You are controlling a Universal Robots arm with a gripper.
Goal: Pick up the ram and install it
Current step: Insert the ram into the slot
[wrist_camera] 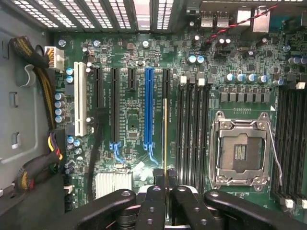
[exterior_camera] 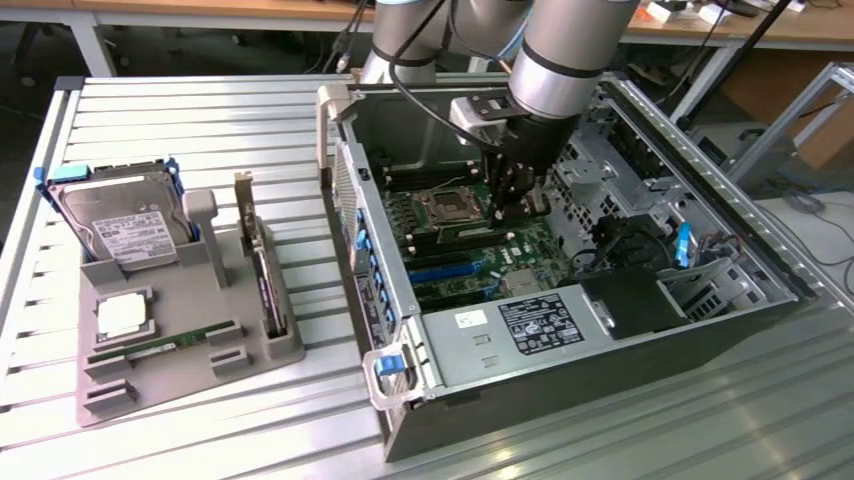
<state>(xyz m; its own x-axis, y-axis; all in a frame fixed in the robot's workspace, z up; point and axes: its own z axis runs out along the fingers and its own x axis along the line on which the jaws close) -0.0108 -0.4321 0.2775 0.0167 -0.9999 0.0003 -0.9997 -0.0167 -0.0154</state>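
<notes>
Standing on edge between the fingers of the gripper (wrist_camera: pixel 165 191), the ram (wrist_camera: pixel 165 139) hangs over the motherboard (wrist_camera: pixel 129 120), just beside the empty black memory slots (wrist_camera: pixel 192 124) next to the processor socket (wrist_camera: pixel 240 148); the gripper is closed tight on it.

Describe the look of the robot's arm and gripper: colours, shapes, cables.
The arm is a thick silver-grey cylinder with dark bands at its joints. Below it sits a black wrist section carrying a small pale box, with a thin black cable looping beside it. The gripper is black, its linked finger bars studded with round screws.
</notes>
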